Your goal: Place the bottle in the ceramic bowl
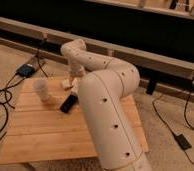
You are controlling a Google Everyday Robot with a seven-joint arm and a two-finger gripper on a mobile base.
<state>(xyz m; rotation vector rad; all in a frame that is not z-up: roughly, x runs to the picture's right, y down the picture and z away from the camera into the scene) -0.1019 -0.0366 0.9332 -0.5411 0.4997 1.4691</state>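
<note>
Camera view. One wooden slatted table (45, 131) carries three loose items that can be counted: one translucent white cup (41, 90), one dark flat object (68, 103) and one pale block (65, 84).

The cup stands upright near the left edge. What it holds cannot be seen. The dark flat object lies near the cup, to its right. The pale block lies at the far edge.

My one arm (108, 102) rises from the foreground, bends left and drops toward the far side of the table. My gripper (75, 81) hangs low over the table just beside the pale block, partly behind my own arm. I cannot tell whether it is open, closed or holding anything.

The bottle cannot be made out. The ceramic bowl is hidden, so its contents cannot be told.

On the floor to the left lie cables (2, 97) and one small dark box (26, 70).
</note>
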